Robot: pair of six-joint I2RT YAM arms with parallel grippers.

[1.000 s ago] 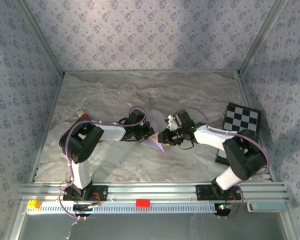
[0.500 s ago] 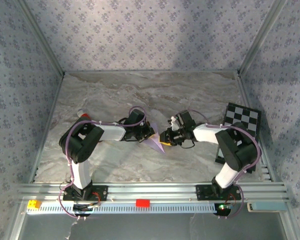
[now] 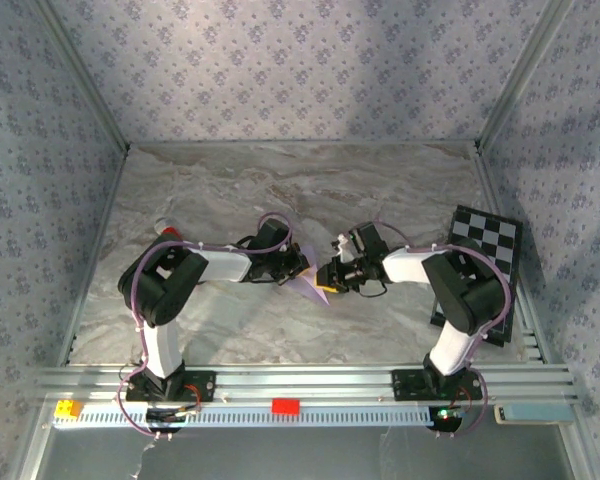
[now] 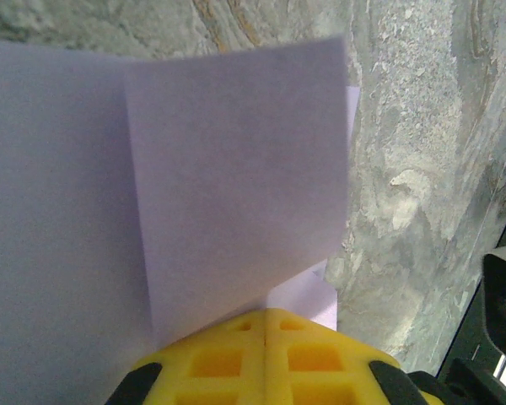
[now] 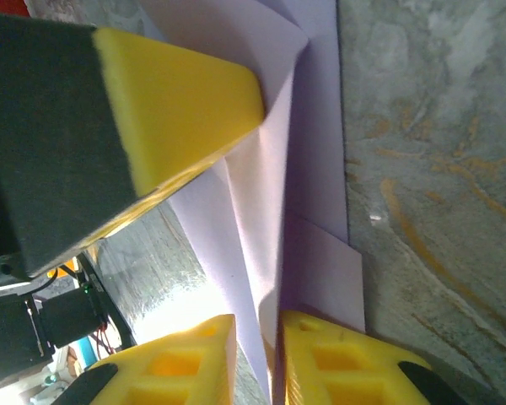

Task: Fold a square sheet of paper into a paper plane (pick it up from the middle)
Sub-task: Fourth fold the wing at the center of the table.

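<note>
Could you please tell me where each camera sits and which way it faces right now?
Top external: above and behind the bases, looking down at the table; both arms show, left gripper and right gripper both at the lilac paper.
Left wrist: on the left wrist, looking along its yellow fingers, shut on the paper.
Right wrist: on the right wrist, looking along its fingers, paper between them.
Shared: both wrist views show the paper over the table.

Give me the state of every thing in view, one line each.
square sheet of paper, partly folded and creased, gripped by the left gripper only.
left gripper, shut on the paper's edge.
right gripper, closing around a raised fold of the paper.
checkered board, off to the right side, untouched.
</note>
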